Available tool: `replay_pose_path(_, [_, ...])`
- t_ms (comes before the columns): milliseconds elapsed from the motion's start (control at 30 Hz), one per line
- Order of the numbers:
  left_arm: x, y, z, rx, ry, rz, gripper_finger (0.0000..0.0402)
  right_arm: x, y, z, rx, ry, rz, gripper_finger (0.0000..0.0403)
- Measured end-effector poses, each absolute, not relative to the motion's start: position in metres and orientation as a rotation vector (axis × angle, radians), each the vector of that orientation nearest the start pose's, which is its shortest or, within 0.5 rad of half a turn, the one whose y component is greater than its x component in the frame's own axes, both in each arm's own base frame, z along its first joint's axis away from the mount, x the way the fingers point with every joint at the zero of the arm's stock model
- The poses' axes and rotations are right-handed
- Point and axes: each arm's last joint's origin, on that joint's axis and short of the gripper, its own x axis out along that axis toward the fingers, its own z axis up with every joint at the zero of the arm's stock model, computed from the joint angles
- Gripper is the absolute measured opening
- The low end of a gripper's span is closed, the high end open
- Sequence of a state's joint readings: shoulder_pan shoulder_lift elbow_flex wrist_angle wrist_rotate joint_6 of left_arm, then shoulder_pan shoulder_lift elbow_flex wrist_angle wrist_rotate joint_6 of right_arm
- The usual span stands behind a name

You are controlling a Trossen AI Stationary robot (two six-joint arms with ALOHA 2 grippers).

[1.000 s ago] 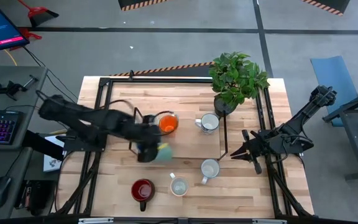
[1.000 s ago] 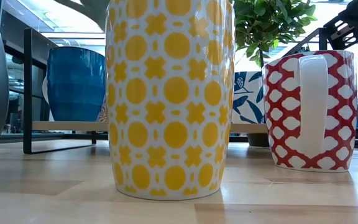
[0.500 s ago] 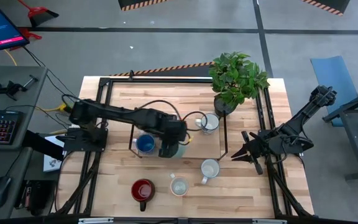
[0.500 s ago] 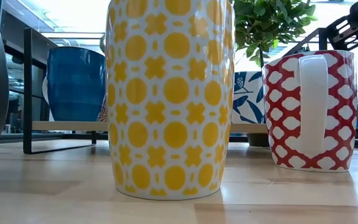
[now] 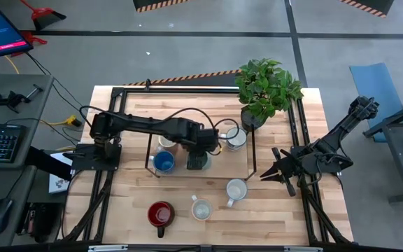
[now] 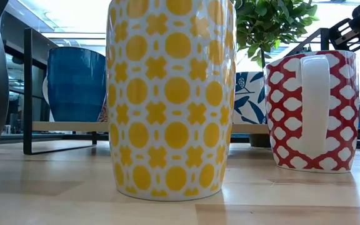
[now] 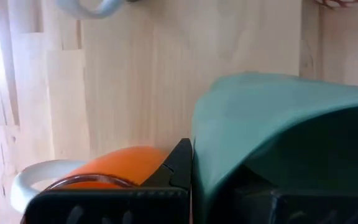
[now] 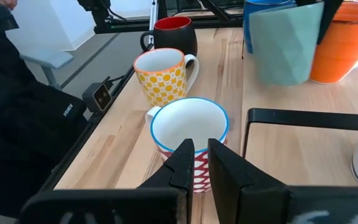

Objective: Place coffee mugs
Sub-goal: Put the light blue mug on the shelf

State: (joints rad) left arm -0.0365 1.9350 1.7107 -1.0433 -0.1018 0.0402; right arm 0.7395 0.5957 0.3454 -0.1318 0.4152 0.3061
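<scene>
My left gripper [image 5: 198, 157] reaches over the wooden shelf in the black frame and is shut on a teal mug [image 8: 284, 43], which it covers in the high view. The teal mug [image 7: 278, 124] stands between the blue mug [image 5: 163, 162] and the orange mug [image 8: 347, 37]. A white mug with blue leaves [image 5: 235, 138] sits to the right on the same shelf. A red-patterned mug [image 5: 236, 189], a yellow-patterned mug [image 5: 201, 208] and a dark red mug [image 5: 161, 213] stand on the table near its near edge. My right gripper [image 8: 201, 155] waits shut at the table's right side. My left gripper holds the teal mug by its upper wall at the rim [image 8: 319, 15], coming from above and pointing down. One finger [image 7: 176, 165] lies against the outside of the wall; the mug hides the other. The mug hangs tilted; I cannot tell whether its base touches the shelf.
A potted plant [image 5: 264, 87] stands at the far right of the black frame [image 5: 254, 157]. The red-patterned mug [image 8: 188, 134] is right in front of my right gripper, the yellow-patterned mug [image 8: 163, 78] beyond it. Bare wood lies at the table's far left.
My left gripper has carried the teal mug toward the table's right and slightly toward its far edge, from in front of the blue mug to between the blue and white mugs. The arm now covers the orange mug in the high view. The blue mug has come into sight.
</scene>
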Motion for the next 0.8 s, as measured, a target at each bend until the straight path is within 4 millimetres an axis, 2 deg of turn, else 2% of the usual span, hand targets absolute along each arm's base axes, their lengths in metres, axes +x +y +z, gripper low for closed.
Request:
replay_pose_path(167, [0.3950, -0.0082, 0.2620, 0.117, 1.267, 0.037, 0.0008, 0.1121, 0.0865, 0.2139, 0.091, 0.366, 0.267, 0.0029])
replay_pose_path(500, [0.3949, -0.0147, 0.2619, 0.160, 1.266, -0.018, 0.0008, 0.1121, 0.0865, 0.2139, 0.091, 0.367, 0.267, 0.0029])
replay_pose_path(800, [0.3985, -0.0165, 0.2534, 0.124, 1.285, 0.011, 0.0008, 0.1121, 0.0864, 0.2137, 0.089, 0.368, 0.267, 0.0029])
